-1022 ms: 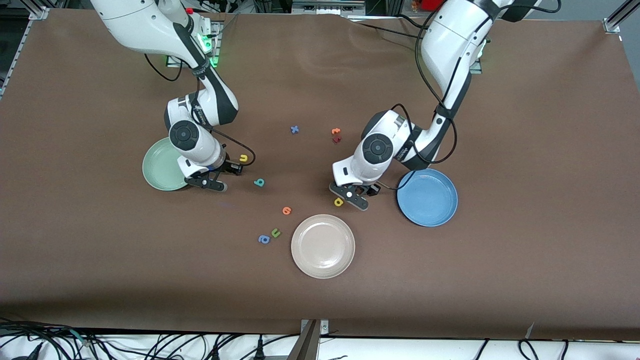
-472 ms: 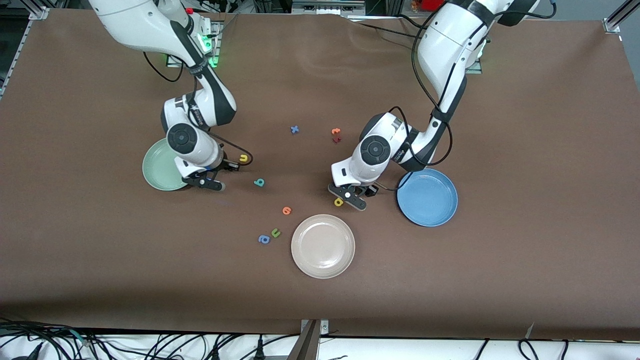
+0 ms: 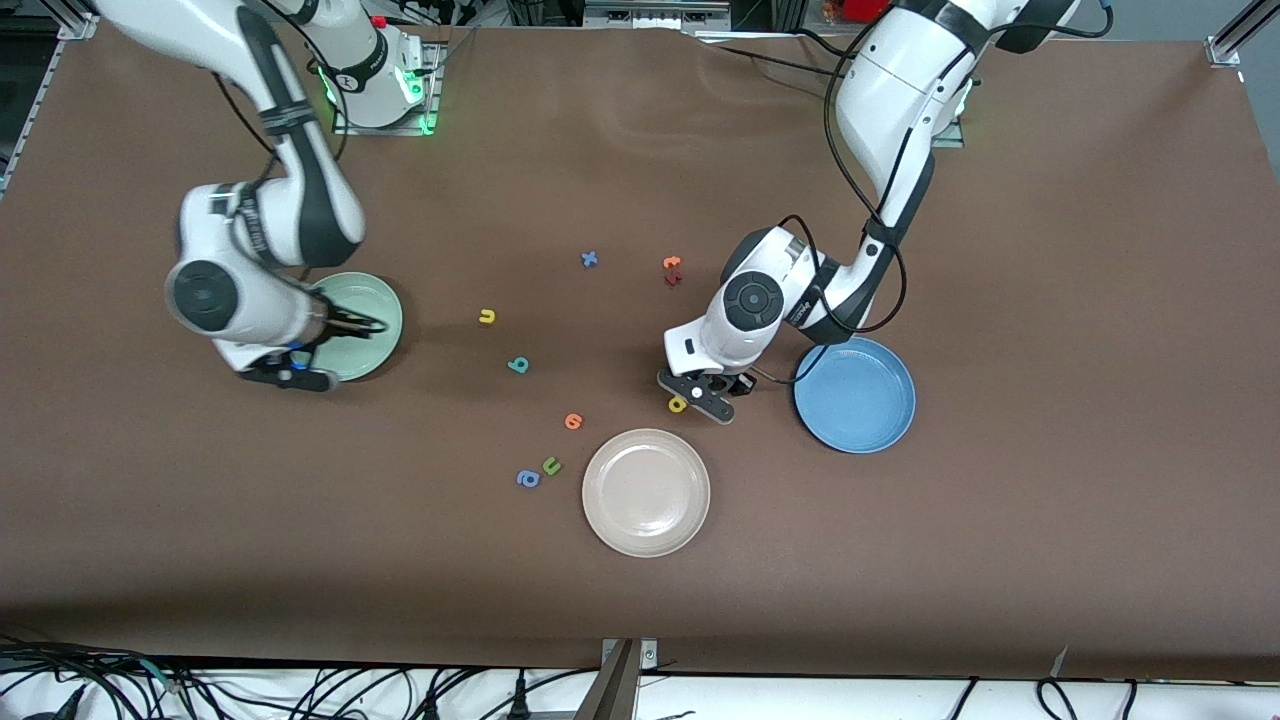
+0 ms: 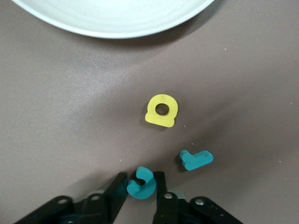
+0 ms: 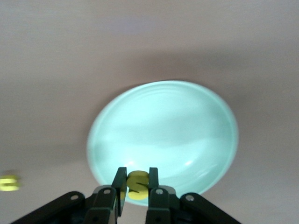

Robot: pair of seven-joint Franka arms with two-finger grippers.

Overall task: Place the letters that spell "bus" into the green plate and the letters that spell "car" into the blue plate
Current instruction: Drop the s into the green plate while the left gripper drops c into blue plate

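My right gripper (image 5: pixel 138 174) is shut on the yellow "s" (image 5: pixel 138 186). It hangs over the rim of the green plate (image 5: pixel 163 135), at the plate's edge (image 3: pixel 385 305) nearer the front camera. The right gripper (image 3: pixel 291 377) shows there in the front view. My left gripper (image 4: pixel 141 177) is down on the table between the beige and blue plates, shut on the teal "c" (image 4: pixel 142 184). Beside it lie the teal "r" (image 4: pixel 196 159) and the yellow "a" (image 4: pixel 162 111). The blue plate (image 3: pixel 855 395) lies next to the left gripper (image 3: pixel 708 400). The yellow "u" (image 3: pixel 486 317) and teal "b" (image 3: pixel 518 365) lie mid-table.
A beige plate (image 3: pixel 646 492) lies nearer the front camera than the left gripper. An orange letter (image 3: pixel 573 421), a green "u" (image 3: pixel 551 465) and a blue "a" (image 3: pixel 527 479) lie beside it. A blue "x" (image 3: pixel 589 259) and two reddish letters (image 3: pixel 672 270) lie farther back.
My right arm has swung with the yellow "s" from beside the yellow "u" toward its own end of the table, over the green plate's rim. My left gripper has closed on the teal "c".
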